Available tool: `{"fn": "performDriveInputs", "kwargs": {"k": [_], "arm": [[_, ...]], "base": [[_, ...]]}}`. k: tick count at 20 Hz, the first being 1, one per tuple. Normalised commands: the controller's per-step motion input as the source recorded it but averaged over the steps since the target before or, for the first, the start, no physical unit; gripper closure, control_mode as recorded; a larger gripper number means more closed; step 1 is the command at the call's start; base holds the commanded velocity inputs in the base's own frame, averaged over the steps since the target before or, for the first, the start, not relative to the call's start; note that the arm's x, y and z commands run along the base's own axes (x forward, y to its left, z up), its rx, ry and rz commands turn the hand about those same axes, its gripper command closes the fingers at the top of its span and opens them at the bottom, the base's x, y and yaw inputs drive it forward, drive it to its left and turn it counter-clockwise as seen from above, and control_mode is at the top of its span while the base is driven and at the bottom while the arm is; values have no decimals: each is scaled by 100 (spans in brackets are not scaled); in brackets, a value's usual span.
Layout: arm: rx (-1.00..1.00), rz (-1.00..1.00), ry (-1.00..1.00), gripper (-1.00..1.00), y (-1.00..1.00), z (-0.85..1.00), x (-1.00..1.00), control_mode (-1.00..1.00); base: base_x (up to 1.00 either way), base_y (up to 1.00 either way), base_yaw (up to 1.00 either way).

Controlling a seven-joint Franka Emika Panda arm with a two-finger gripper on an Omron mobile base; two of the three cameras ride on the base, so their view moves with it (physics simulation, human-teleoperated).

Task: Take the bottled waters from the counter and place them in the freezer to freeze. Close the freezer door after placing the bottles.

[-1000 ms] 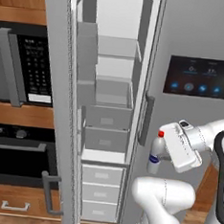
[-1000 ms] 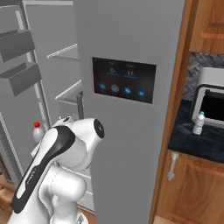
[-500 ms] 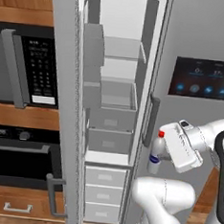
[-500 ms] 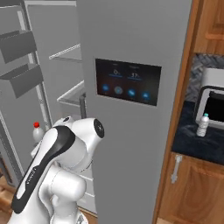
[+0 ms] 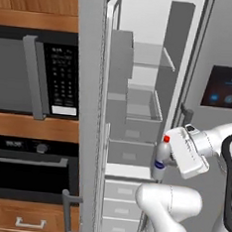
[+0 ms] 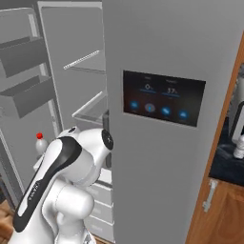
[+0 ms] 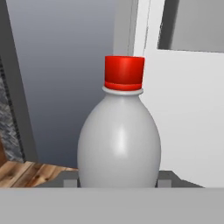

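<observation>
I have the red-capped bottle (image 5: 160, 161) upright in the fingers (image 7: 117, 183), which are clenched on its lower body; it hangs just outside the open freezer (image 5: 137, 120), level with the bin (image 5: 131, 148) below the glass shelves. My worry is the entry: the bottle sits close to the freezer's right edge, and a straight push could clip that edge or the bin's front lip and twist the bottle in my grip. The freezer door (image 5: 86, 110) stands open on the left, so that side looks safe. The second bottle (image 6: 238, 151) waits on the table (image 6: 228, 167) far right; if this one slips, I lose time before fetching it.
</observation>
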Motion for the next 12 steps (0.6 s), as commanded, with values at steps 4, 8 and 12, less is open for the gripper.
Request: {"fn": "performDriveInputs", "kwargs": {"k": [4,8,12], "arm": [[0,0,0,100,0,0,0,100],[0,0,0,100,0,0,0,100],[0,0,0,100,0,0,0,100]], "base": [[33,1,0],[30,0,0],[16,0,0]]}}
